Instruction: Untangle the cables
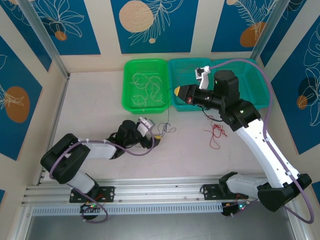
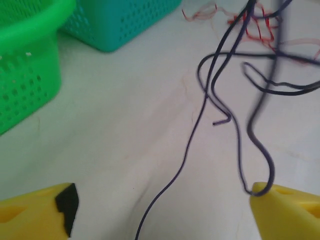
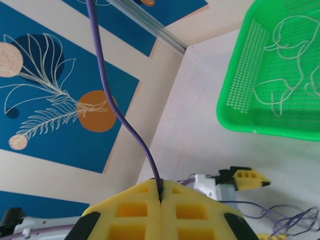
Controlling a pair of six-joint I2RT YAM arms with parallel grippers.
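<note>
Cables: thin, curly wires of three colours, listed below.
Black cables (image 1: 168,129): a loose tangle on the table (image 1: 100,110), near the middle, in front of the baskets. In the left wrist view they loop and cross one another (image 2: 240,150).
Held strand (image 3: 107,95): one dark cable clamped by the right gripper. In the top view it hangs as a fine line from the fingers down to the black tangle.
Red cables (image 1: 216,132): a small bunch on the table, to the right of the black tangle and apart from it, below the right arm. They show at the upper edge of the left wrist view (image 2: 250,22), blurred.
Whitish cables (image 1: 145,90): several curls lying inside the green basket (image 1: 125,85), also seen from the right wrist (image 3: 285,75).
Green basket, position: far side of the table, leftmost of the row, rim plain in both wrist views (image 3: 235,75) (image 2: 30,30).
Teal basket (image 1: 190,61): just beside the green one, on its right (image 2: 115,25). Contents cannot be told.
Second teal basket (image 1: 250,85): further right, partly behind the right arm.
Left gripper (image 1: 156,141): low over the table at the left edge of the black tangle, yellow fingers spread wide (image 2: 162,200), holding nothing. One black loop lies against the tip of one finger.
Right gripper (image 1: 178,91): raised over the near edge of the teal basket, fingers pressed together (image 3: 161,192) with the held strand pinched in the seam.
</note>
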